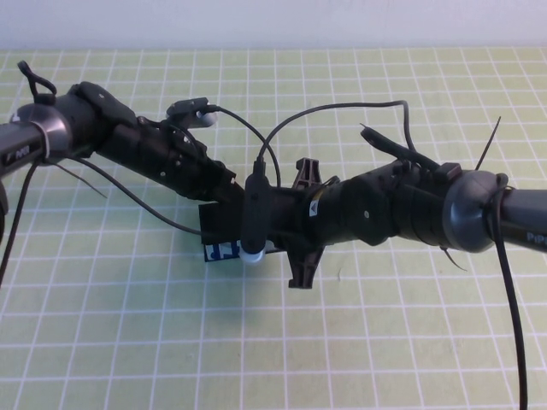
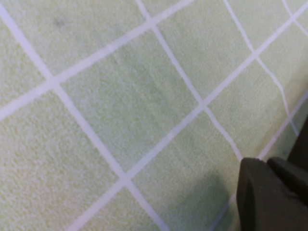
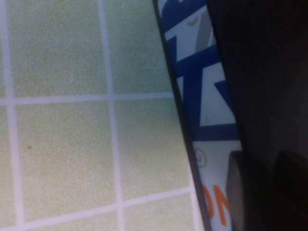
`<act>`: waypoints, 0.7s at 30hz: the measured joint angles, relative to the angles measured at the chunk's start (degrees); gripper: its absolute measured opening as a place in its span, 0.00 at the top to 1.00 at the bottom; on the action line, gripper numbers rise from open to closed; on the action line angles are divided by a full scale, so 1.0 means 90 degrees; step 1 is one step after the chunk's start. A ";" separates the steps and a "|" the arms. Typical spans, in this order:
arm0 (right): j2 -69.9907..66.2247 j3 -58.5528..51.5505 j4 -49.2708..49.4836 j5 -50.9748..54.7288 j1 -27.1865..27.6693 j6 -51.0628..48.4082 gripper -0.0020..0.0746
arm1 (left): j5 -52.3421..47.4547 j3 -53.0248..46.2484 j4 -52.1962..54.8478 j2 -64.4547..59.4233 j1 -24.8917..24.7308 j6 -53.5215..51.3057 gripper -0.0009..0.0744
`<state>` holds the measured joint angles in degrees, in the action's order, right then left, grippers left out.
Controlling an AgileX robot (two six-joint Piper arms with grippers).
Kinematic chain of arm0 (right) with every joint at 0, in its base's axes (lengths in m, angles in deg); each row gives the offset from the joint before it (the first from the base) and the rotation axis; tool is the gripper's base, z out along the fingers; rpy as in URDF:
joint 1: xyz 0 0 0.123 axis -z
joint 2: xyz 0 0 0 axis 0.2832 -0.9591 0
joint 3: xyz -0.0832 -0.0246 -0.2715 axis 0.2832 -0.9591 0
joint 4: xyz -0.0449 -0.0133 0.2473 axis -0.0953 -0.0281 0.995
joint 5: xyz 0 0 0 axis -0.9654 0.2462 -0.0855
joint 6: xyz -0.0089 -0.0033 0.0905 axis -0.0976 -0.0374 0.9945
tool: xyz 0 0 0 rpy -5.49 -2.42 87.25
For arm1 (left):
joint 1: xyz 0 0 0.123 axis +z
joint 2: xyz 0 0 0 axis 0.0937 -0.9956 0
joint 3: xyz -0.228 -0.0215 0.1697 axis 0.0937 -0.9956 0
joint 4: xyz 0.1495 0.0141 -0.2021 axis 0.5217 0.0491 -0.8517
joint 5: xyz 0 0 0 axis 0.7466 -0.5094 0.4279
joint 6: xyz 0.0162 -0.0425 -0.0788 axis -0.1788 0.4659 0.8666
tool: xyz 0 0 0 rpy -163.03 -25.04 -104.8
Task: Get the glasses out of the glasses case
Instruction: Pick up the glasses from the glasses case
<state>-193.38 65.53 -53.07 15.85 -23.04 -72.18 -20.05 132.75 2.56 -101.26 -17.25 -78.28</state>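
Over the glasses case, both tools, left and right.

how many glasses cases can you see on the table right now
1. The black rectangular glasses case with the light-blue printed side lies mid-table, mostly hidden beneath the left tool and right tool. More could be hidden under the arms.

Both arms are crowding over the glasses case mid-table, left tool and right tool blocking access from above; surrounding table is lying open.
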 joint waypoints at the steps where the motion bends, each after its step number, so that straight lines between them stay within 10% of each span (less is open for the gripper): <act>1: 0.0000 0.0000 -0.0017 0.0000 -0.0012 -0.0012 0.87 | 0.0000 0.0000 -0.0015 0.0000 0.0004 0.0000 0.99; 21: 0.0383 0.0030 0.0246 -0.0093 -0.0005 0.0264 0.97 | -0.0803 0.0097 0.0036 0.1490 0.0554 -0.0130 0.99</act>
<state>-189.93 65.80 -50.85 15.01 -23.08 -69.80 -27.27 133.61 2.88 -87.84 -12.27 -79.45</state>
